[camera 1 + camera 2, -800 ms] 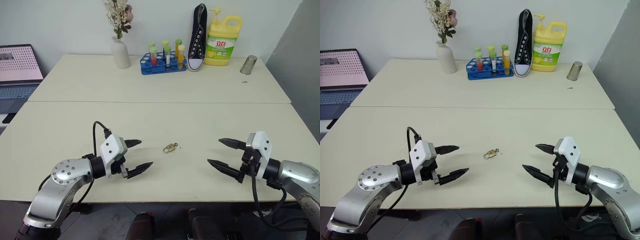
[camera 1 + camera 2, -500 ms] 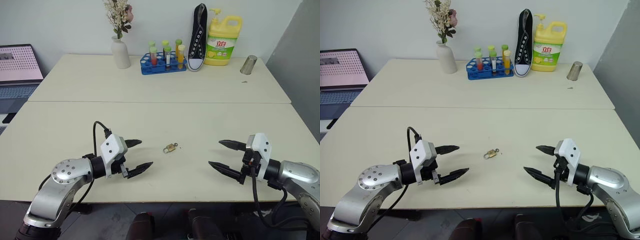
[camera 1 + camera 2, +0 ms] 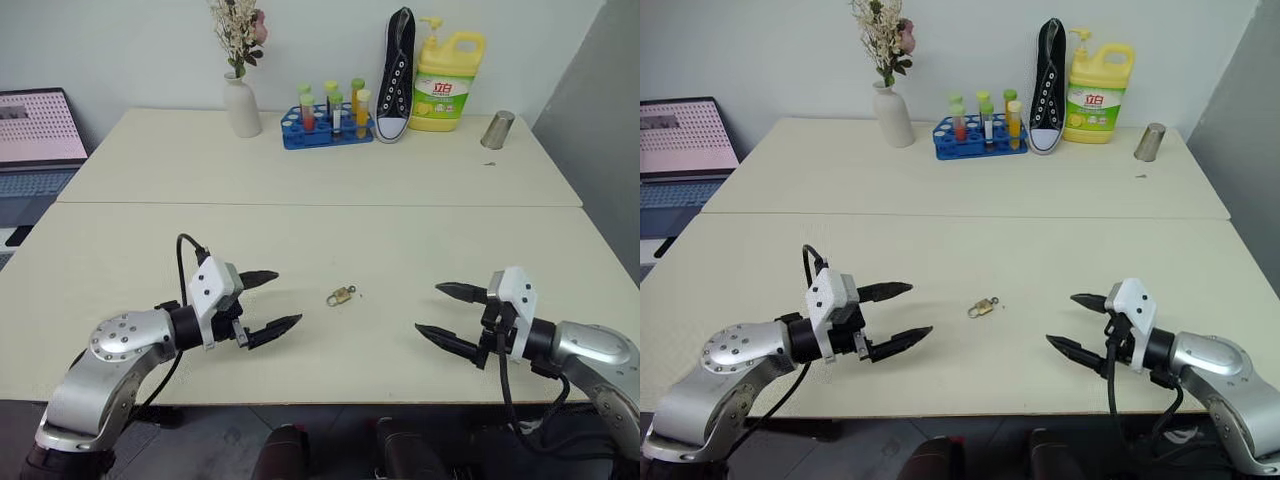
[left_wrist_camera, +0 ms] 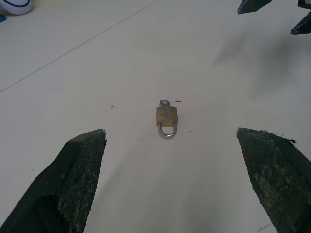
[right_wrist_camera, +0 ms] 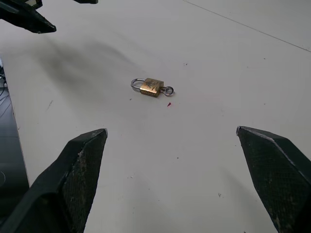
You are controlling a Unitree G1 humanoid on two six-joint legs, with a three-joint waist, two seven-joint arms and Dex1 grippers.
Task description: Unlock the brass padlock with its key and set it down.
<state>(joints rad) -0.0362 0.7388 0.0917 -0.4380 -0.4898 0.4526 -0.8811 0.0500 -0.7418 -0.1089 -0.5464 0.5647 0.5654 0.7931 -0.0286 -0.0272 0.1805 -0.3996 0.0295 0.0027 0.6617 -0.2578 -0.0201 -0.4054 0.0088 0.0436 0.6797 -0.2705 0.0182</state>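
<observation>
The brass padlock (image 3: 339, 296) lies flat on the cream table (image 3: 400, 240), midway between my two grippers. It has a golden body with a thin silver shackle (image 4: 167, 132). The key (image 4: 164, 103) shows as a small silvery ring at the body's end opposite the shackle. My left gripper (image 3: 289, 296) hovers just left of the lock, open and empty, pointing at it. My right gripper (image 3: 427, 308) hovers further off on the right, also open and empty. Neither touches the padlock.
Along the table's far edge stand a white vase with flowers (image 3: 240, 105), a blue rack of test tubes (image 3: 325, 120), an upright black sneaker (image 3: 396, 75), a yellow detergent bottle (image 3: 447, 85) and a metal cup (image 3: 497, 130). A laptop (image 3: 38, 140) sits far left.
My left gripper has shifted slightly to the left and a little further up the table, still open. The right gripper and the padlock have stayed put.
</observation>
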